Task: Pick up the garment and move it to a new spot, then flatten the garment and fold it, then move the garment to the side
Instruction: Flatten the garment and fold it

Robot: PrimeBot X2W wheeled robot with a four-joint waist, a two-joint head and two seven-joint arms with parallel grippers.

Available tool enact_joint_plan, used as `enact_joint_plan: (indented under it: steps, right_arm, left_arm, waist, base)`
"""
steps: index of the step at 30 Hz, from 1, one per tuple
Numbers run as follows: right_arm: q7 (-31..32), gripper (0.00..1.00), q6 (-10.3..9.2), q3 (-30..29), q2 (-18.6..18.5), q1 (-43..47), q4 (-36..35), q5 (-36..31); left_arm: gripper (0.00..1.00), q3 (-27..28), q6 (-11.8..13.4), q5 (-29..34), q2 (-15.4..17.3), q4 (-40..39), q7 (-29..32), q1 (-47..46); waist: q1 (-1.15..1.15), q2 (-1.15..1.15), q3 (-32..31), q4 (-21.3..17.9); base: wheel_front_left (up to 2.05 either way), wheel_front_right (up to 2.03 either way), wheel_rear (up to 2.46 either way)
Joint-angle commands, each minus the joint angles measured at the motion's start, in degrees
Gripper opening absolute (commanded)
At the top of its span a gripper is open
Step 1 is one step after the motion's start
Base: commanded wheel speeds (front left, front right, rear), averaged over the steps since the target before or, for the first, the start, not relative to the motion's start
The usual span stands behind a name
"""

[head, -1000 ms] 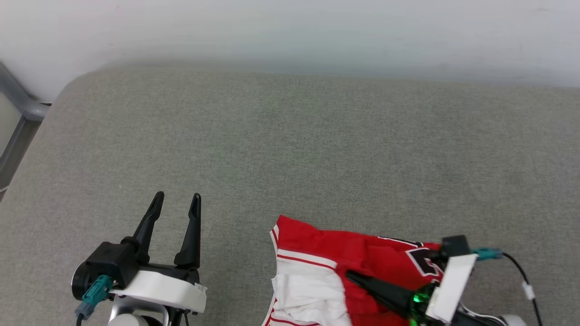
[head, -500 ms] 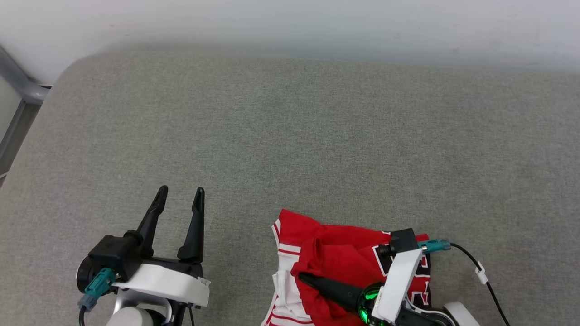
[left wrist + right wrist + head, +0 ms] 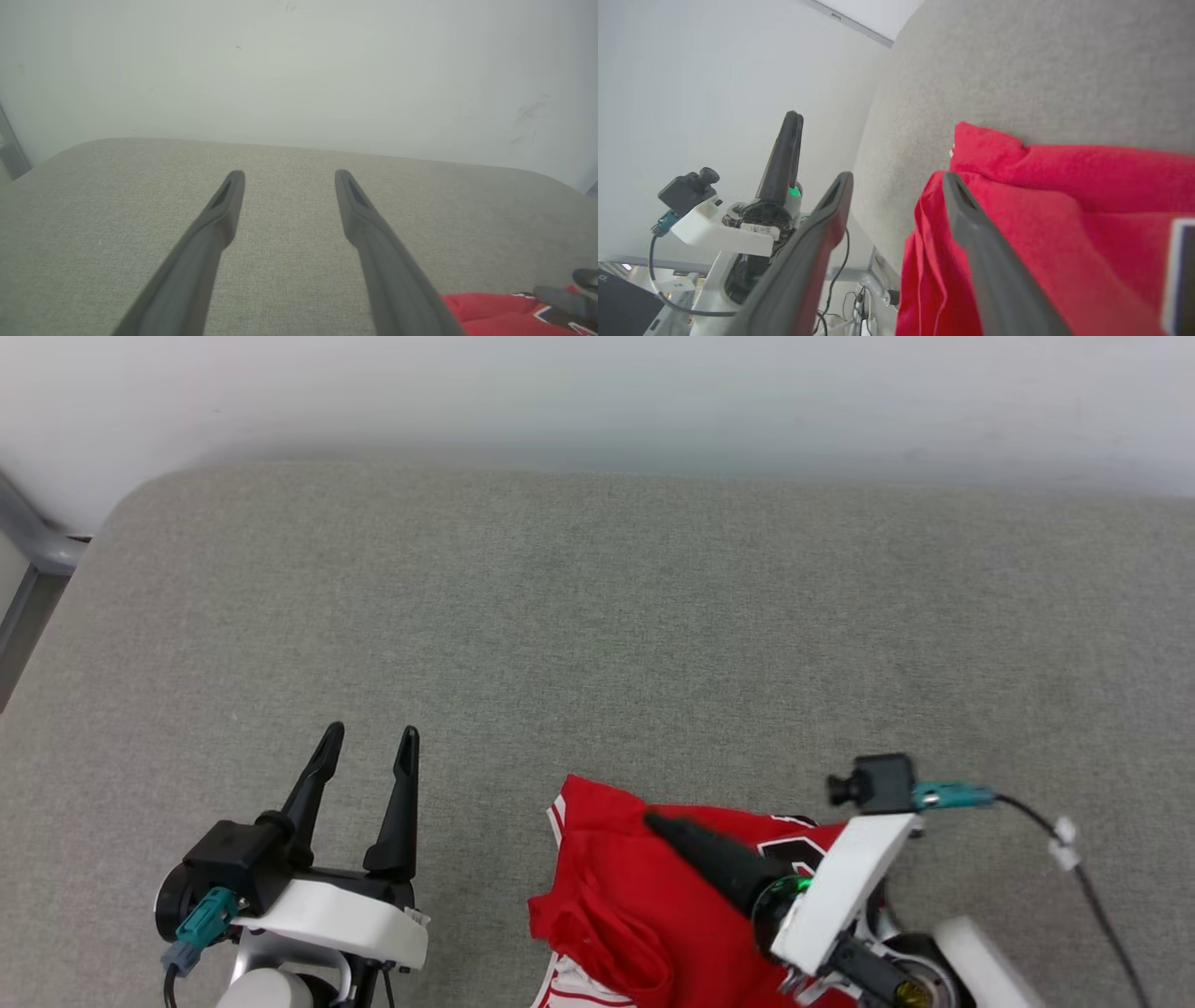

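— Start with the head view. What lies underneath?

— A broad pad (image 3: 597,616) in grey woven cloth, coarse-grained and rounded at its far-left corner, set against a smooth pale wall (image 3: 597,392). A grey metal bar (image 3: 37,546) slants at the left margin.

— And the garment?

— The garment (image 3: 625,905) lies bunched at the pad's near edge, right of centre. It is red cloth in soft rolled folds, with red-white striped trim at the view's bottom edge. A bit of black, white-edged lettering shows beside the right gripper (image 3: 658,826).

— Is it gripped?

— From here one dark tapered finger shows, lying across the red cloth. Behind it are a white bracket (image 3: 845,887) and a small black camera (image 3: 873,784). The left gripper (image 3: 370,737) hovers over bare pad, well apart from the garment, its two slim fingers spread with nothing between them.

— Left wrist view?

— Two matte dark fingers, each with a slot-like recess near its tip, stand apart over the grainy weave. A red corner with lettering peeks in at the lower right.

— Right wrist view?

— The right gripper's fingers stand wide apart. The red cloth, fuzzy and creased, lies against the right-hand finger in that view. The gap between the tips holds no cloth, so the jaws are parted and grip nothing. The left gripper shows edge-on beyond, with a green light at its base.
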Motion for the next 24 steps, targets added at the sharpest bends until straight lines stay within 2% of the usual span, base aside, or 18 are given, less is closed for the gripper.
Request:
enact_joint_plan:
  steps: [1, 5, 9, 10, 11, 13, 18, 24]
  right_arm:
    - [-1.64, 1.0, -0.02, -0.25, -0.96, -1.06, -0.46, -2.11]
    - [-9.87, 1.0, -0.02, -3.49, -3.05, -0.72, -0.53, -12.73]
    - [-16.3, 1.0, -0.02, -10.17, -3.44, 0.46, 0.76, -23.66]
    - [-17.39, 1.0, -0.03, -12.08, -3.36, 0.94, 0.75, -26.18]
    - [-20.37, 1.0, -0.03, -18.37, -3.23, 2.42, -0.15, -35.31]
    - [-21.91, 1.0, -0.02, -22.29, -2.14, 3.47, -1.97, -40.82]
    - [-23.91, 1.0, -0.03, -28.18, -0.42, 6.64, -7.63, -50.81]
    - [-24.25, 1.0, -0.03, -28.75, 0.82, 11.05, -13.64, -57.92]
  left_arm:
    - [1.0, 0.25, 0.25, 0.15, 0.26, -0.05, -0.32, -0.19]
    - [1.0, 0.62, 0.78, 0.33, 0.25, -0.22, -0.35, 0.41]
    - [1.0, 0.96, 1.01, 0.34, 0.16, -0.26, -0.35, 1.05]
    - [1.0, 0.99, 1.1, 0.37, 0.18, -0.1, -0.36, 1.2]
    - [1.0, 1.21, 1.4, 0.4, 0.17, 0.28, -0.36, 1.41]
    - [1.0, 1.65, 1.61, 0.04, 0.01, 0.49, -0.32, 1.79]
    - [1.0, 3.37, 2.39, -0.48, -0.24, 0.37, -0.33, 2.73]
    - [1.0, 4.66, 2.85, 0.18, -0.64, 0.86, -0.33, 4.75]
  waist:
    - [0.0, 0.0, -0.18, -0.29]
    - [0.0, 0.0, -0.61, -1.19]
    - [0.0, 0.0, -1.0, -2.2]
    - [0.0, 0.0, -1.17, -2.46]
    - [0.0, 0.0, -1.66, -3.22]
    - [0.0, 0.0, -1.99, -3.79]
    - [0.0, 0.0, -2.93, -5.11]
    - [0.0, 0.0, -5.23, -6.0]
  base:
    - [0.0, 0.0, 0.0]
    - [0.0, 0.0, 0.0]
    - [0.0, 0.0, 0.0]
    - [0.0, 0.0, 0.0]
    - [0.0, 0.0, 0.0]
    - [0.0, 0.0, 0.0]
    - [0.0, 0.0, 0.0]
    - [0.0, 0.0, 0.0]
